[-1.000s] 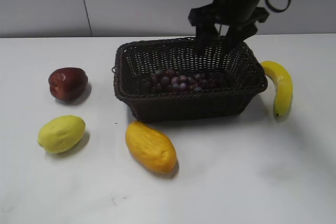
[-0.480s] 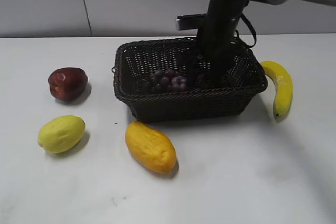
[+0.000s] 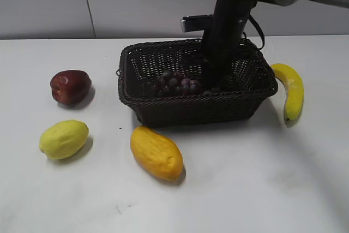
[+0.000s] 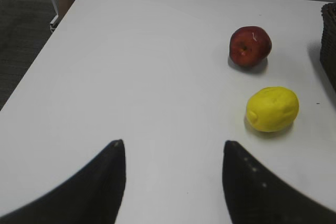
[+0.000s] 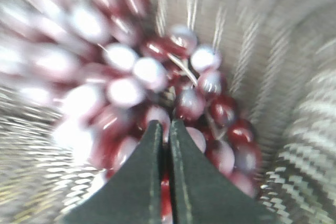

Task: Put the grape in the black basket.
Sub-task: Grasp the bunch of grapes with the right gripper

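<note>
Your grape bunch lies inside the black basket, where the right gripper sits clenched with nothing visibly between its fingers; it looks light, lumpy and floppy, so grip the stem or middle, while the left gripper hangs spread.

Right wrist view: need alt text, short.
The right gripper, fingers pressed together, points down into a blurred bunch of dark red grapes lying on the woven floor of the black basket. Whether the fingers pinch a stem cannot be told.
</note>
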`<state>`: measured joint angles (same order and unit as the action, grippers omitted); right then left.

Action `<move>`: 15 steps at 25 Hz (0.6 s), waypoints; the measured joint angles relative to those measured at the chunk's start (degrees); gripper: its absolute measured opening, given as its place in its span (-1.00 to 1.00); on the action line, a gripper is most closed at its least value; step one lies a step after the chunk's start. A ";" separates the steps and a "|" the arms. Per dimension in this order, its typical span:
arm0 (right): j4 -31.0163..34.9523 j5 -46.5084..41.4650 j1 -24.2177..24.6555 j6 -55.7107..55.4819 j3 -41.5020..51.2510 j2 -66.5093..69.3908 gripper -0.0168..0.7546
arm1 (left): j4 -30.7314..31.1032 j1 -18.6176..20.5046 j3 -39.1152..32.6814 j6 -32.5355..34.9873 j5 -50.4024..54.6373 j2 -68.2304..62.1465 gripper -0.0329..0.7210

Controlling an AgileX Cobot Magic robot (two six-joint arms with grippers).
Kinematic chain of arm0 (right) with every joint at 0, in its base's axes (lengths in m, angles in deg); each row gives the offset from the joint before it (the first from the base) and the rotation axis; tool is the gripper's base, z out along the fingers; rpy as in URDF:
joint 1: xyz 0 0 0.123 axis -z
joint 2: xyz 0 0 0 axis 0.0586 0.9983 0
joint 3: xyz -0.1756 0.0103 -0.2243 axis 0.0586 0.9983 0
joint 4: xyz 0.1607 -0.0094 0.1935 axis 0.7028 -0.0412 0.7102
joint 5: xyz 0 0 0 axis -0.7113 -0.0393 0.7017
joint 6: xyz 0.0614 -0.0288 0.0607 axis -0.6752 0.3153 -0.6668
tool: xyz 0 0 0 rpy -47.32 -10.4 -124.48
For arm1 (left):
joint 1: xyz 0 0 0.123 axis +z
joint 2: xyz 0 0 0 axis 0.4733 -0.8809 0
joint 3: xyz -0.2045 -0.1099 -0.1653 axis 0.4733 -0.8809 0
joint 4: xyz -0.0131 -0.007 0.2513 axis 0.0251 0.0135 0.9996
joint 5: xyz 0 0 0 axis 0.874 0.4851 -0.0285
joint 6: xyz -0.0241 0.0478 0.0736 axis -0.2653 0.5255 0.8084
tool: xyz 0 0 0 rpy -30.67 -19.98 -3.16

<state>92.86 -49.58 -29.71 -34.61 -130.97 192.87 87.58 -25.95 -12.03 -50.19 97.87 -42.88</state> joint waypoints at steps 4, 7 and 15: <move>-0.19 -0.28 0.00 0.00 -0.57 -2.24 -0.97 | 0.00 0.00 0.00 0.00 0.00 0.00 0.55; -0.13 -0.66 0.00 0.00 -2.93 -4.28 -0.97 | 0.00 0.00 0.00 0.00 0.00 0.00 0.55; 3.55 -1.86 0.00 1.73 -7.54 -5.71 -0.02 | 0.00 0.00 0.00 0.00 0.00 0.00 0.55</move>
<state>96.41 -51.44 -29.71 -32.87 -138.50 187.17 87.58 -25.95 -12.03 -50.19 97.87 -42.88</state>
